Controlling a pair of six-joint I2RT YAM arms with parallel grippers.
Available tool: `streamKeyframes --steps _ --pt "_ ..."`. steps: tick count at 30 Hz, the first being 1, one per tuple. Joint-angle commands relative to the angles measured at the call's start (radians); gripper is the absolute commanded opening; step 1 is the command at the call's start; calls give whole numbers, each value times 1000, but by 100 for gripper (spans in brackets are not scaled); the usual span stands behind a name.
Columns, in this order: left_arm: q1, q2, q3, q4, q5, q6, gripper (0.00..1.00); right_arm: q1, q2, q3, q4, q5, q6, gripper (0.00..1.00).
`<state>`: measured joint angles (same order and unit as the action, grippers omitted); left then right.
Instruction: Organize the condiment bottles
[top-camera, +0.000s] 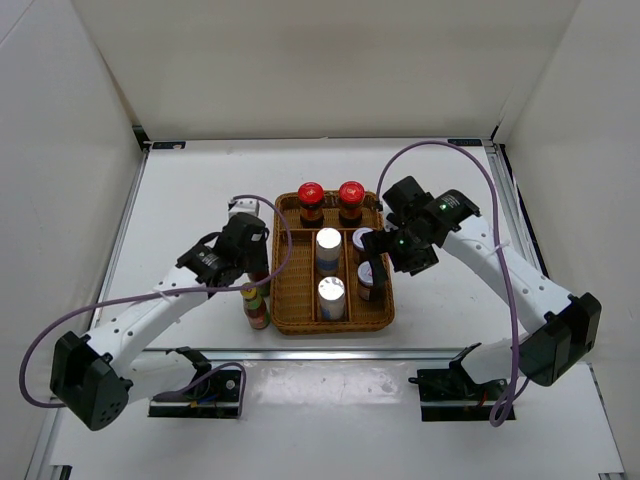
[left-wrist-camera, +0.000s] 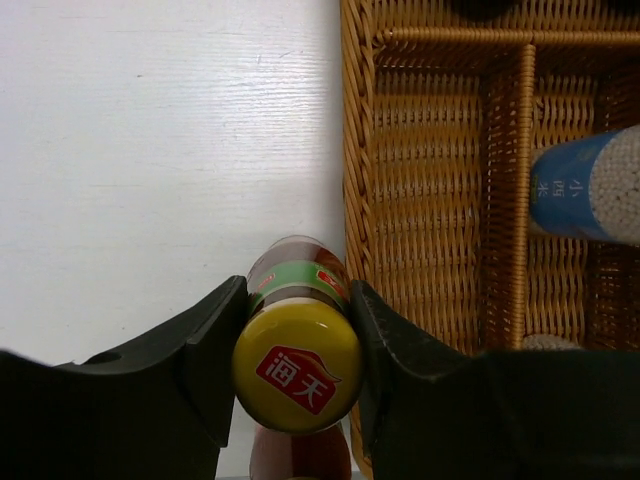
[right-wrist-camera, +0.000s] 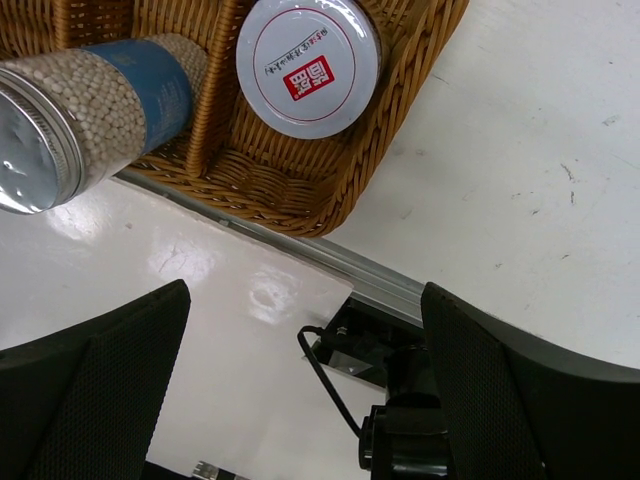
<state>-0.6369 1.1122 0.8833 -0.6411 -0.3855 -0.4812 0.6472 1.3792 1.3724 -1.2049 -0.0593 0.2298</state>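
The left jaws pinch the slim bottle by its glossy yellow cap. It stands upright, long axis vertical, on the white surface, just outside the wicker tray (its twin stands right beside it, mostly hidden). The tray's left compartment lies to its right, over the woven rim. The right jaws hang spread, holding nothing, near the smooth grey-capped jar.
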Motion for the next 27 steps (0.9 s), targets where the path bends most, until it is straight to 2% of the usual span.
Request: streamKeyframes --steps 1,3,8,10,14,19,27 --pt "23 -5 49 9 21 12 11 -6 -9 -7 5 15 -20 100" --pt "23 -28 77 9 -19 21 11 -6 -9 -7 5 15 -20 100" --pt "23 -42 267 31 -148 85 11 -6 1 11 15 24 -20 100" --pt "23 -19 328 46 -148 148 11 -6 11 11 15 24 -20 100" --pt "23 60 466 57 -113 184 11 -6 21 11 15 15 -29 100" --pt "23 149 487 103 -47 125 11 -6 21 11 15 24 -29 100" --pt "14 268 437 216 45 76 11 -15 21 11 15 46 -29 100"
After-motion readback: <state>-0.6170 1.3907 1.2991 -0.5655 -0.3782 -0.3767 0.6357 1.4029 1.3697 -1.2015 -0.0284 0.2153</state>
